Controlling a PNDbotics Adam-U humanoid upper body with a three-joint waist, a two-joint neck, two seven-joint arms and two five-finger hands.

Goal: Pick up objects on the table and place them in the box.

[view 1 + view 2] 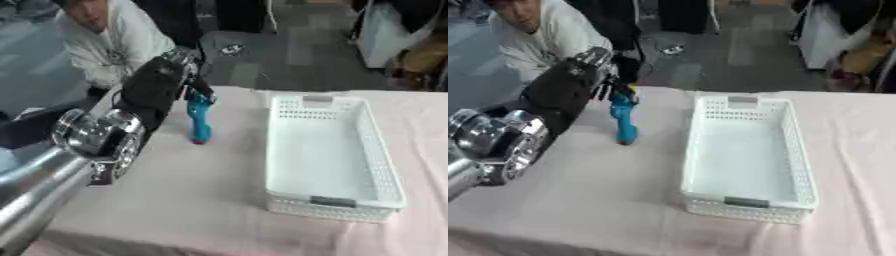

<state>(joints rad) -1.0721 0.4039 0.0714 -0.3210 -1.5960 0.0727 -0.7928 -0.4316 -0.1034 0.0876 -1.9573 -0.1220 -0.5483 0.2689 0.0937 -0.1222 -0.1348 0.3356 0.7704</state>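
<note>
your left hand (194,85) fingers curled round top of blue tool (199,120) | tool upright, lower tip on pink tablecloth (192,190), left of white basket (332,150), apart | right hand out of sight

Blue tool (199,122) upright on pink table, left of white perforated box (328,155); box open, lying lengthwise.

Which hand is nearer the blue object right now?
Left. The left hand is at the top of the blue object, fingers curled round it; the right hand shows in neither view.
</note>
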